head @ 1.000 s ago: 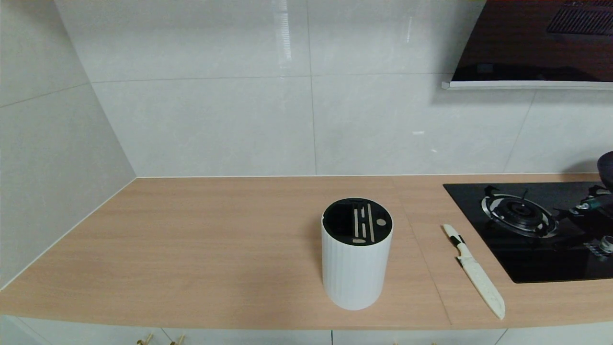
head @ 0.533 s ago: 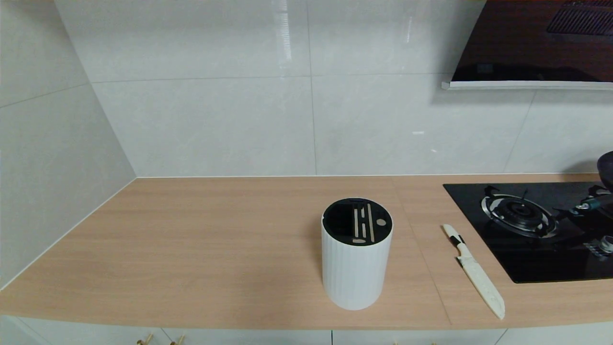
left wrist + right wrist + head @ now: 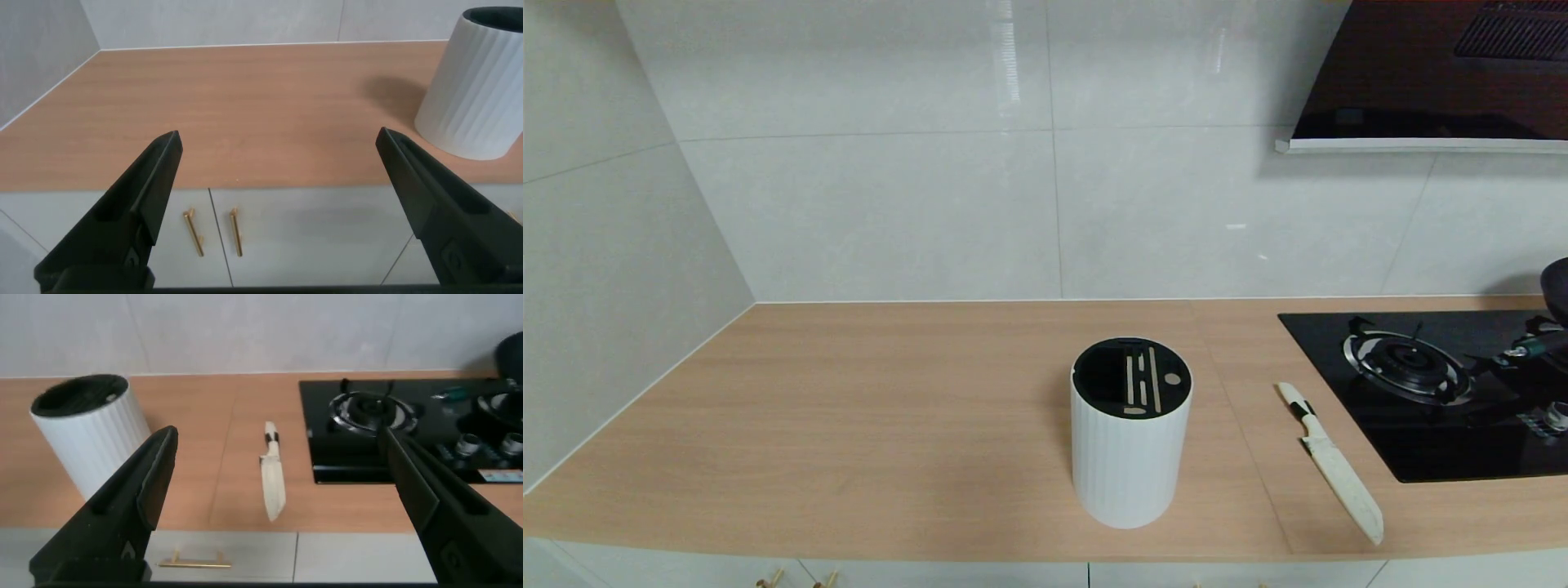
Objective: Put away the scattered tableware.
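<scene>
A white ribbed knife holder (image 3: 1130,433) with a black slotted top stands near the front edge of the wooden counter (image 3: 890,408). A cream-bladed knife (image 3: 1331,461) lies flat to its right, handle toward the wall, beside the stove. My left gripper (image 3: 278,204) is open, held off the counter's front edge with the holder (image 3: 478,82) ahead on one side. My right gripper (image 3: 278,506) is open too, in front of the counter, with the knife (image 3: 272,482) between its fingers' line of sight and the holder (image 3: 94,429) off to the side.
A black gas hob (image 3: 1437,388) with burners fills the counter's right end, under a dark range hood (image 3: 1437,73). Tiled walls close the back and left. White cabinet doors with gold handles (image 3: 214,233) sit below the counter.
</scene>
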{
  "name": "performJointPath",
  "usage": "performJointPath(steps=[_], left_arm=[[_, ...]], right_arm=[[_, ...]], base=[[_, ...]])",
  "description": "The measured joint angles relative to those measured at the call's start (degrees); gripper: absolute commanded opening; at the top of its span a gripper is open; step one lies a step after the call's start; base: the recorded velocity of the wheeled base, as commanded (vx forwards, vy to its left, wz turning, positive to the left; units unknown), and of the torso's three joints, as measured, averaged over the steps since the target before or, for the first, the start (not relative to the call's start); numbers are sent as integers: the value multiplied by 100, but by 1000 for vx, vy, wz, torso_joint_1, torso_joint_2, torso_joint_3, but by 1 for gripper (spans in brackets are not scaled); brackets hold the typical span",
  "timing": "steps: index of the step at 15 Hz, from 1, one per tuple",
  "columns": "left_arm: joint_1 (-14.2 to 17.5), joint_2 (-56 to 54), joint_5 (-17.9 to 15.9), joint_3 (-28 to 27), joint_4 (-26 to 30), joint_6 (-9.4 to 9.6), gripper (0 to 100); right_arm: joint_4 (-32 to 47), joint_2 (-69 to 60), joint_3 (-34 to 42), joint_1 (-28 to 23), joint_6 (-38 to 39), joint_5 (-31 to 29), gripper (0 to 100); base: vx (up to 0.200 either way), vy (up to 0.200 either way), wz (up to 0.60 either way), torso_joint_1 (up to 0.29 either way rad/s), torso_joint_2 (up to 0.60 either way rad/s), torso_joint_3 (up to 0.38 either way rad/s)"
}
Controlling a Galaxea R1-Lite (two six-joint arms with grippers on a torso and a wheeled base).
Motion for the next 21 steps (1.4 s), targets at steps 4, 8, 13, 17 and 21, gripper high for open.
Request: performJointPath(steps=[4,8,13,17,21], left_arm=[[0,0,2,0,0,-2,100],[0,0,0,0,0,0,100],[0,0,0,0,2,-6,100],[0,0,0,0,0,-6,100],[0,0,0,0,0,-6,100]], right_arm=[[-22,2177,-744,83,-74,20,100],[-506,4431,-1172,121,-146,16,100],[-1704,6797,-1751,123,-234,-11,100],[-2263,8024,-1954,123,-267,-33,100],[-2871,8997,-1965,121,-282,-129,100]], base=[[0,0,0,0,0,0],[0,0,0,0,0,0],[0,0,0,0,0,0],[0,0,0,0,0,0],[0,0,0,0,0,0]])
